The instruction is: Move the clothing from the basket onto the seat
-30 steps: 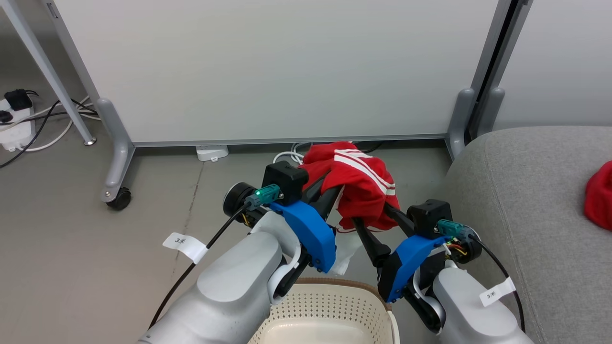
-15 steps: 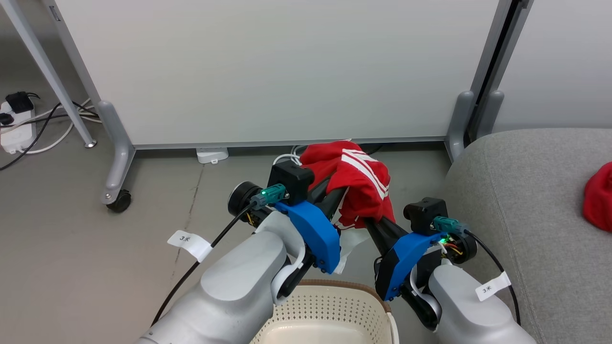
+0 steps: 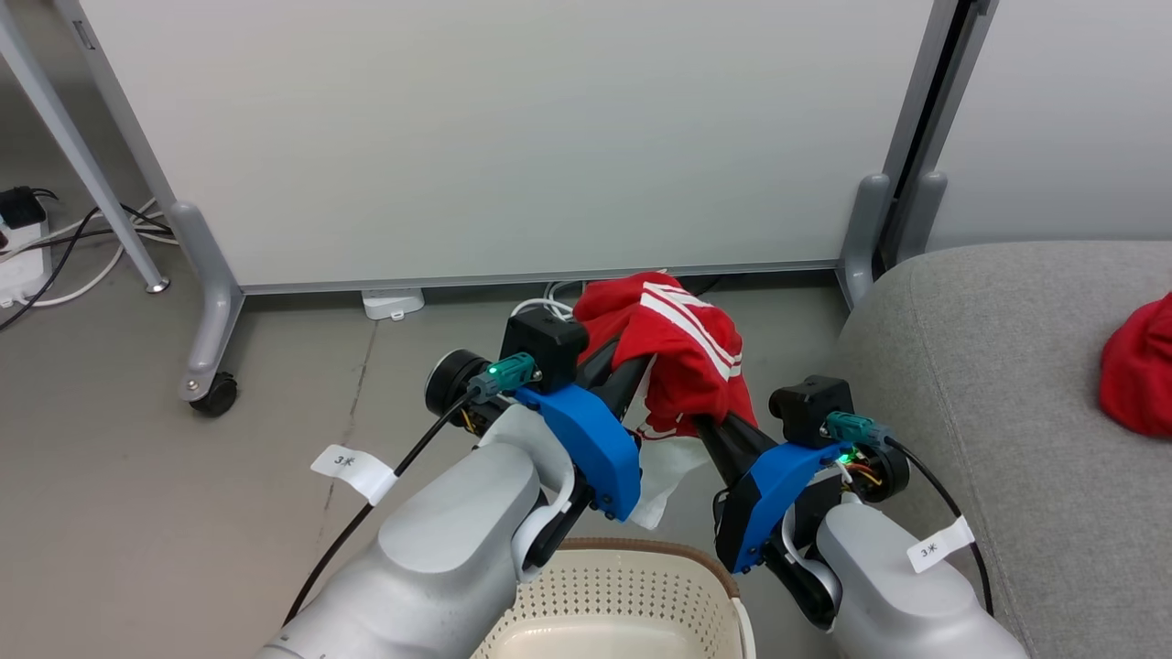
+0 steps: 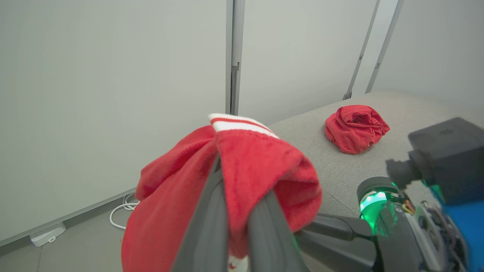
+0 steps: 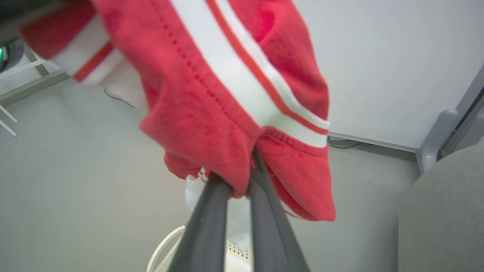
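Your left jaws and right jaws both pinch the red garment (image 3: 682, 352), held over the floor (image 3: 183, 513) beyond the basket (image 3: 623, 586); the seat (image 3: 989, 366) lies to its right, nearer your right arm (image 3: 897, 586).

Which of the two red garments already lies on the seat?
The crumpled garment, resting untouched on the grey seat. The striped garment hangs in the air, clamped by the left gripper and the right gripper.
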`<state>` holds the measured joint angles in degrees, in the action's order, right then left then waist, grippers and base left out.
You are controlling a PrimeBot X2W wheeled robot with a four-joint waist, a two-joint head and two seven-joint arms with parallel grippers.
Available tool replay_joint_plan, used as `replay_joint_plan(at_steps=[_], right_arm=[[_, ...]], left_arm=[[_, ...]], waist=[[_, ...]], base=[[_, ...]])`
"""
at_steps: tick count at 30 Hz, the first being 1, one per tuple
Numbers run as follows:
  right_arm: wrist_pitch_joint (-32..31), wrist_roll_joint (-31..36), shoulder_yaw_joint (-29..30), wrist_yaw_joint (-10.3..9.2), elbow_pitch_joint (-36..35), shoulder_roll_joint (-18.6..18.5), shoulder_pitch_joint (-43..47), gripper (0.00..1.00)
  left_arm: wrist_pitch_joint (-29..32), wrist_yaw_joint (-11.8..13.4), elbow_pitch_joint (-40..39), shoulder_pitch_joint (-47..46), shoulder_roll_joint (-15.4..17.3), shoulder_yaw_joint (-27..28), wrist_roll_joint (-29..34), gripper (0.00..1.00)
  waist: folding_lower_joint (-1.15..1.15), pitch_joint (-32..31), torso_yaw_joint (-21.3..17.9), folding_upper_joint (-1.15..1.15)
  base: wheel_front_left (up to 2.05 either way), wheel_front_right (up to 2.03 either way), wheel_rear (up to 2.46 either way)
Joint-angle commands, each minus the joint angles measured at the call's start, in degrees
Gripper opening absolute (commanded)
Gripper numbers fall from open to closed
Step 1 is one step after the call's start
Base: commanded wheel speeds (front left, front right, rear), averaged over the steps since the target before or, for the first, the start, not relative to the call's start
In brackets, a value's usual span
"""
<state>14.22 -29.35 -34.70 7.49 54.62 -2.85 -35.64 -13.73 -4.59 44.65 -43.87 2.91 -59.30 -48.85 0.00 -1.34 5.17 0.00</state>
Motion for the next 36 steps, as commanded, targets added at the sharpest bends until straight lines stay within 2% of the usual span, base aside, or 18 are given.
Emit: replay_joint_plan(at_steps=[1, 2, 3, 4, 5, 11, 14, 20, 24, 29, 36], right_arm=[[0.5, -0.4, -0.1, 0.01, 0.3, -0.1, -0.9, 0.0], [0.6, -0.5, -0.2, 0.01, 0.4, -0.1, -0.9, 0.0], [0.6, -0.6, -0.2, 0.01, 0.4, -0.1, -1.1, 0.0], [0.6, -0.7, -0.3, 0.01, 0.5, -0.1, -1.3, 0.0], [0.7, -0.8, -0.3, 0.01, 0.5, -0.1, -1.4, 0.0], [1.0, -0.3, -0.2, 0.01, 0.7, -0.1, -1.9, 0.0], [1.1, 0.2, 0.1, 0.01, 0.4, -0.1, -2.2, 0.0], [1.1, 1.9, 1.5, 0.01, -1.4, -0.1, -2.4, 0.0], [1.0, 4.0, 3.4, 0.02, -3.5, -0.1, -1.2, 0.0], [1.0, 7.5, 6.2, 0.01, -6.9, -0.1, 0.8, 0.0], [1.0, 13.1, 10.9, 0.01, -11.1, -0.2, 4.3, 0.0]], left_arm=[[-0.4, -0.1, 0.4, -0.5, 0.0, 0.0, -0.3, 0.0], [-0.5, -0.1, 0.5, -0.4, 0.0, 0.0, -0.3, 0.09], [-0.5, -0.2, 0.6, -0.2, 0.0, 0.0, -0.2, 0.42], [-0.7, -0.3, 0.6, -0.2, 0.2, -0.2, 0.3, 0.91], [-0.8, -0.4, 0.3, 0.0, 0.5, -0.2, 0.6, 1.0], [-1.5, -0.9, -1.9, 2.7, 3.0, 0.8, 2.4, 1.0], [-1.5, -0.5, -5.2, 5.4, 5.0, 3.3, 3.9, 1.0], [-1.5, 1.8, -13.1, 14.6, 10.5, 11.8, 6.9, 1.0], [-1.5, 3.8, -18.3, 21.5, 12.8, 18.8, 8.7, 1.0], [-1.5, 5.2, -24.8, 29.8, 14.0, 27.8, 12.4, 1.0], [-1.5, 4.6, -31.0, 38.2, 12.7, 38.4, 17.8, 1.0]], waist=[[0.0, 0.0, -0.1, 0.0], [0.0, 0.0, -0.2, 0.0], [0.0, 0.0, -0.3, 0.0], [0.0, 0.0, -0.4, 0.0], [0.0, 0.0, -0.5, 0.0], [0.0, 0.0, -0.9, 0.0], [0.0, 0.2, -1.2, 0.0], [0.0, 0.6, -2.6, 0.0], [0.0, 0.9, -4.3, 0.0], [0.0, 1.3, -7.4, 0.0], [0.0, 2.2, -13.3, 0.0]], base=[[0.0, 0.0, 0.0], [0.0, 0.0, 0.0], [0.0, 0.0, 0.0], [0.0, 0.0, 0.0], [0.0, 0.0, 0.0], [0.0, 0.0, 0.0], [0.0, 0.0, 0.0], [0.0, 0.0, 0.0], [0.0, 0.0, 0.0], [0.0, 0.0, 0.0], [0.0, 0.0, 0.0]])
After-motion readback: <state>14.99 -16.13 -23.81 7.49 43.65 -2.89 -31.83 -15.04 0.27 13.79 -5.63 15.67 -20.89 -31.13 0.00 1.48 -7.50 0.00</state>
